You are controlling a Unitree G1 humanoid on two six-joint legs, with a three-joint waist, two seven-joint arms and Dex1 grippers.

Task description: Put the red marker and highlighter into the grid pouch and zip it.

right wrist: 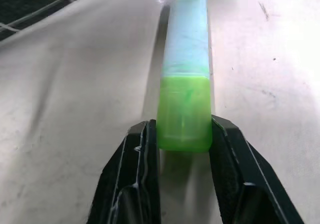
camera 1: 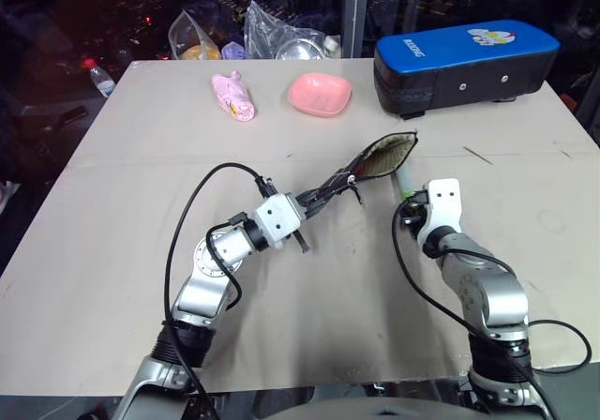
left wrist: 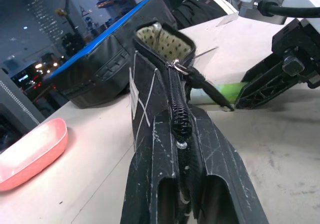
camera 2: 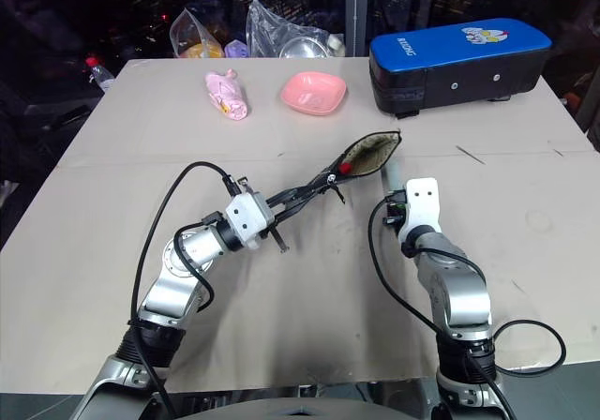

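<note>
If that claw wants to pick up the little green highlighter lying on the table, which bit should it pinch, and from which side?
Probably the bright green end of the highlighter, approached low along its length from the robot's side. It lies flat with that end nearest the right gripper, whose fingers already flank its two flat sides. The mint end points at the open mouth of the grid pouch, so gripping the near end leaves the far end free to go in.

One highlighter (right wrist: 184, 79) is counted, lying on the table with its green end between the right gripper's open fingers. One grid pouch (camera 1: 375, 162) is held up by the left gripper (left wrist: 182, 149). Beyond both hands, one blue padded case (camera 1: 466, 64), one pink dish (camera 1: 319, 94) and one pink wrapped item (camera 1: 233, 97) are counted.
</note>
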